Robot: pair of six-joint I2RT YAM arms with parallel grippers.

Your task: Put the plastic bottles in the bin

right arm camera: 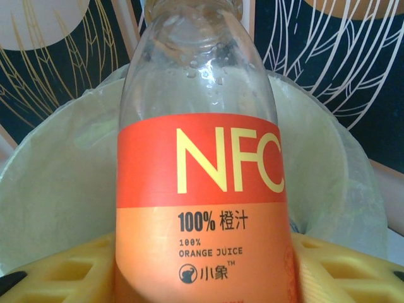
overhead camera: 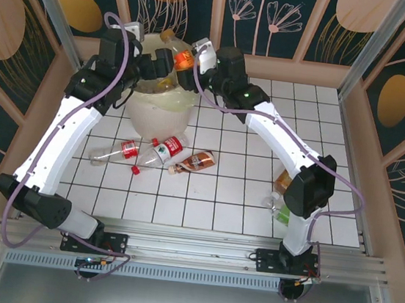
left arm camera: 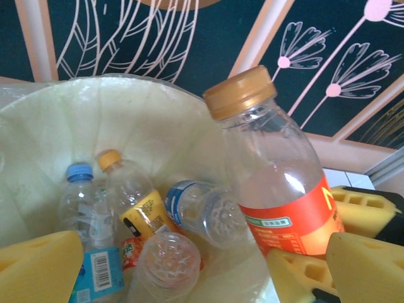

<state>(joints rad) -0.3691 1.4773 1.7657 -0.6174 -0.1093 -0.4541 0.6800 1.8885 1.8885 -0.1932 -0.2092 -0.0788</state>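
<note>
Subject item: an orange-juice bottle (right arm camera: 199, 164), clear, with an orange label and a tan cap, upright in the air over the far right part of the bin's mouth. The right gripper (right arm camera: 205, 265) is opening around its lower body, a yellow pad on either side of the label. The step in hand is judged to be the drop of this bottle into the bin (overhead camera: 151, 119). The jaws are already parting. In the left wrist view the bottle stands close to the rim, so it should be confirmed well inside the opening, or it may strike the edge and fall to the table. The left gripper (overhead camera: 152, 66) hangs over the near left side of the bin mouth with its jaws wide apart and nothing between them. Bin contents, seen against the pale liner (left arm camera: 126, 120): a blue-capped bottle (left arm camera: 88, 214), an orange-capped bottle with a yellow label (left arm camera: 132, 202), a blue-labelled bottle lying on its side (left arm camera: 202, 211), and a clear bottle seen end-on (left arm camera: 167, 262). Outstanding on the tiled table (overhead camera: 264, 129): three bottles (overhead camera: 159, 151) lying together just in front of the bin, and two more (overhead camera: 282, 182) beside the right arm's base, partly hidden. The task is judged to be part done.
</note>
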